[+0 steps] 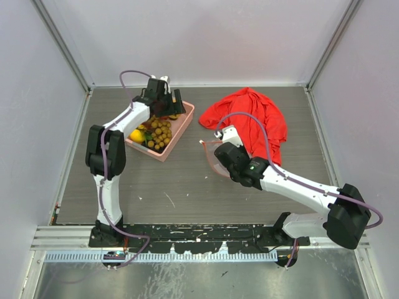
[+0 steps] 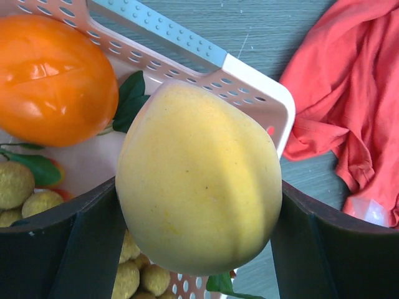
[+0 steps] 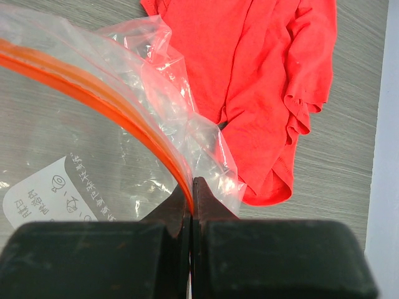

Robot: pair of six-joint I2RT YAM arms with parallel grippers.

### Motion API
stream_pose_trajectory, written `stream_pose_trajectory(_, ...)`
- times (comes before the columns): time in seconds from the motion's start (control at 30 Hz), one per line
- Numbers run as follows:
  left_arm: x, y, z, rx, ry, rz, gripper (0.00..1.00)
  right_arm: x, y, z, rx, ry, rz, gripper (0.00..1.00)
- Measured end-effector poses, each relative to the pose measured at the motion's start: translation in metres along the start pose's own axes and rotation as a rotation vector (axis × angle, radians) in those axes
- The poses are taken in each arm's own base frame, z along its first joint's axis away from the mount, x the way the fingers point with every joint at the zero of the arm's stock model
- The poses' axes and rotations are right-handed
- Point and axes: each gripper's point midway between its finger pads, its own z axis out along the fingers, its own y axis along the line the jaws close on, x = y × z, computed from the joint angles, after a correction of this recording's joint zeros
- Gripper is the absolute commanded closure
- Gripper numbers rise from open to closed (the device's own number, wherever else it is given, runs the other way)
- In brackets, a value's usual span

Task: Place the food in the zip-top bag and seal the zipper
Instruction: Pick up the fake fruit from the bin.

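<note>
My left gripper (image 2: 198,249) is shut on a yellow-orange round fruit (image 2: 198,177) and holds it over the pink basket's (image 2: 249,75) corner. In the basket lie an orange (image 2: 53,78) and the bunch of golden-brown berries (image 2: 19,187). In the top view the left gripper (image 1: 163,93) is above the basket (image 1: 186,121), with the berries (image 1: 159,132) and a yellow fruit (image 1: 136,135) below. My right gripper (image 3: 192,187) is shut on the zip-top bag's (image 3: 93,149) orange-red zipper (image 3: 106,103), lifting the mouth edge. The bag (image 1: 212,159) sits mid-table by the right gripper (image 1: 219,146).
A crumpled red cloth (image 1: 255,118) lies at the back right, just behind the bag; it also shows in the right wrist view (image 3: 262,81) and the left wrist view (image 2: 349,93). Grey walls close in the table on three sides.
</note>
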Motion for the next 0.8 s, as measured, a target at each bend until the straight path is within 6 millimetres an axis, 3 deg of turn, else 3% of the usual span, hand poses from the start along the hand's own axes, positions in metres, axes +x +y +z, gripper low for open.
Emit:
stream_pose_trajectory(0.2, 0.003, -0.006, -0.029, 0.017, -0.025, -0.040, 0.43, -0.002, 0.000, -0.001, -0.002, -0.002, 0.006, 0.99)
stream_pose_trajectory(0.6, 0.029, -0.038, -0.120, 0.118, -0.102, -0.135, 0.44, -0.007, 0.012, 0.005, -0.016, 0.016, 0.026, 0.99)
stream_pose_trajectory(0.8, 0.050, -0.048, -0.143, 0.172, -0.103, -0.162, 0.44, -0.009, 0.017, 0.006, -0.032, 0.018, 0.051, 0.99)
